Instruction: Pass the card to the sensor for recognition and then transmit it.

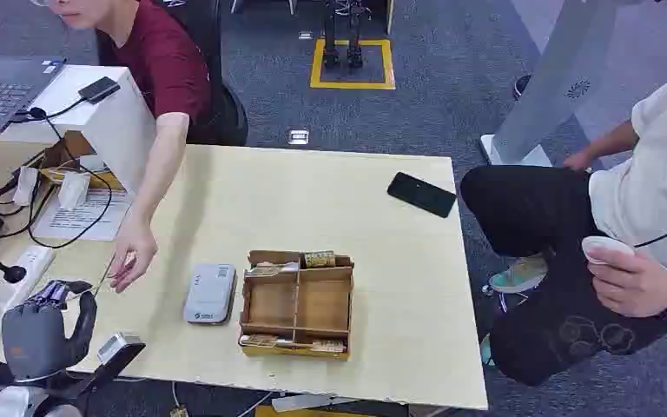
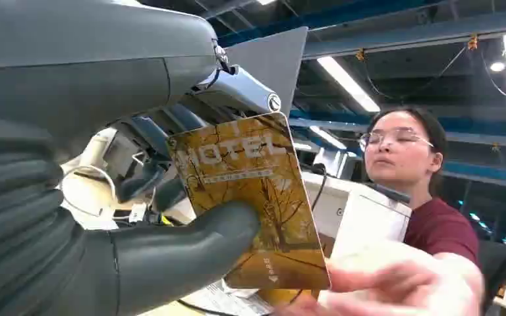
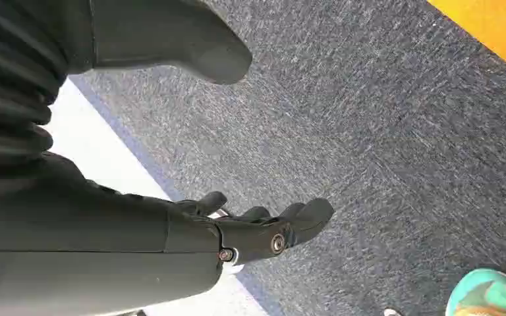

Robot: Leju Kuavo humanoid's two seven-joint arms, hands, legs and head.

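The glossy golden-brown plastic hotel card (image 2: pixel 253 197) catches light on its smooth printed face, pinched under the matt grey rubbery thumb of the left hand (image 2: pixel 105 197), whose ribbed grey cover looks soft and dull. The pale wood-grain table (image 1: pixel 313 200) has a smooth, low-sheen top. On it the brown compartmented box (image 1: pixel 296 304) looks like raw, matt cardboard or thin wood; the grey rounded card sensor (image 1: pixel 210 294) is smooth plastic, and the black phone (image 1: pixel 422 194) is glossy. The right hand (image 3: pixel 237 230) shows dark matt fingers (image 3: pixel 309 214) with small metal screws, above rough grey carpet floor (image 3: pixel 369 131).
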